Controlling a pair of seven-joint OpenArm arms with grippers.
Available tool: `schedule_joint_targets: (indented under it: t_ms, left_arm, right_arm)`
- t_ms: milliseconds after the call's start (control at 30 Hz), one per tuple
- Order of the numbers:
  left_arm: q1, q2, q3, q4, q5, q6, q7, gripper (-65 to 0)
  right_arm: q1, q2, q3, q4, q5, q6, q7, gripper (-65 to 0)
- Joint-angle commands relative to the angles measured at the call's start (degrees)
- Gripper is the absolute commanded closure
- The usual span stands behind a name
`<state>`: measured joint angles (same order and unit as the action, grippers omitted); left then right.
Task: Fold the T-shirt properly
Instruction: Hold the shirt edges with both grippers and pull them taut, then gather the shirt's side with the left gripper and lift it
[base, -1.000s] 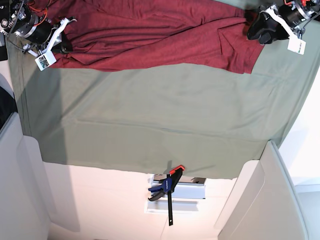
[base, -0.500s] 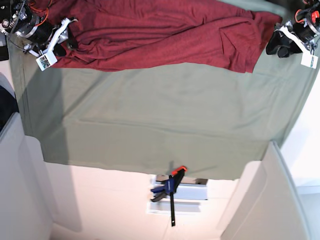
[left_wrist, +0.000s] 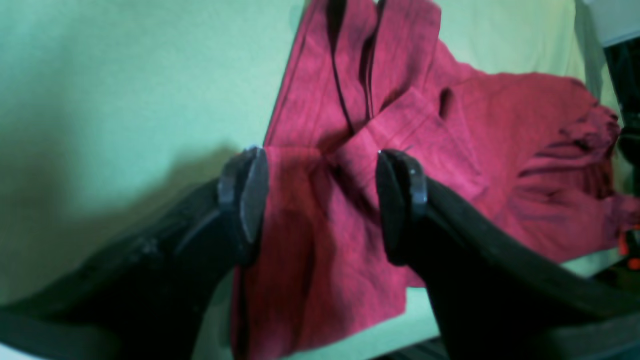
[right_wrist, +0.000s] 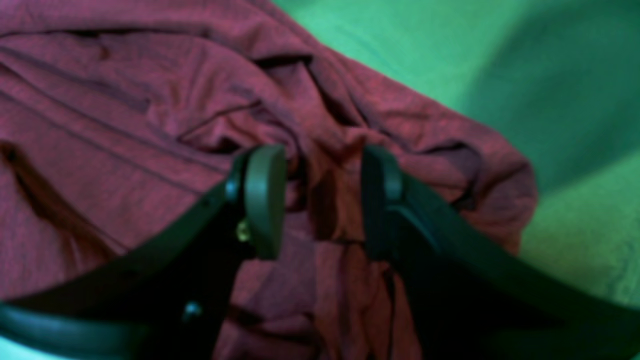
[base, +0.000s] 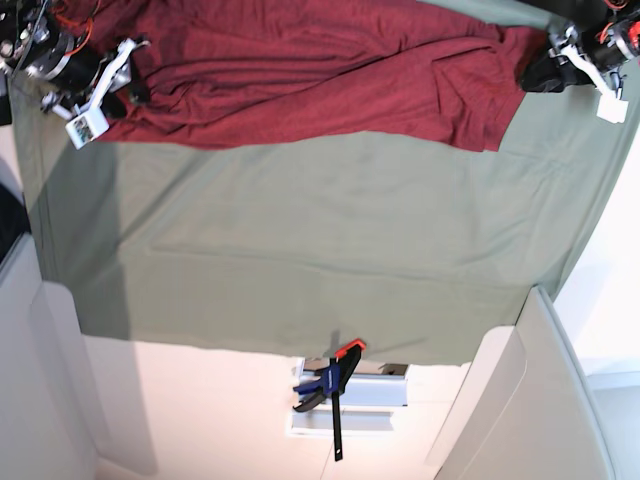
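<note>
Maroon T-shirt (base: 300, 70) lying bunched on green cloth (base: 320, 240); left gripper (left_wrist: 320, 195) and right gripper (right_wrist: 320, 200) hovering, jaws apart, seemingly unclamped, probably for edge regrasps.

The left tool has opened, releasing the T-shirt (base: 320, 70).
</note>
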<state>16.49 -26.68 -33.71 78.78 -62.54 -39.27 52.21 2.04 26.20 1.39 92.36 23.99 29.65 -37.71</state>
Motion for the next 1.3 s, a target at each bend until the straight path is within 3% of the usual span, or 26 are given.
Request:
schedule_joint_targets:
  t_ms: [0, 267, 633, 1000, 1267]
  left_arm:
    - [-0.3, -1.2, -0.5, 0.8, -0.1, -0.7, -1.7, -37.7]
    - [-0.3, -0.8, -0.5, -0.6, 3.2, -0.7, -2.5, -37.7]
    - [-0.3, 3.1, 0.3, -2.9, -2.3, -0.7, -1.8, -37.7]
    - [-2.3, 4.3, 5.7, -2.8, -8.4, -0.7, 0.9, -37.7]
    - [-6.2, 5.0, 10.7, -2.8, -4.8, -0.7, -1.2, -37.7]
  right_arm:
    - [1.0, 0.9, 0.6, 1.1, 0.7, 0.3, 1.2, -25.4]
    - [1.0, 0.9, 0.6, 1.1, 1.8, 0.3, 1.2, -25.4]
    - [1.1, 0.7, 0.6, 1.1, 2.0, 0.3, 1.2, -25.4]
    - [1.1, 0.6, 0.6, 1.1, 2.2, 0.3, 1.2, -25.4]
    - [1.1, 0.6, 0.6, 1.1, 2.2, 0.3, 1.2, -25.4]
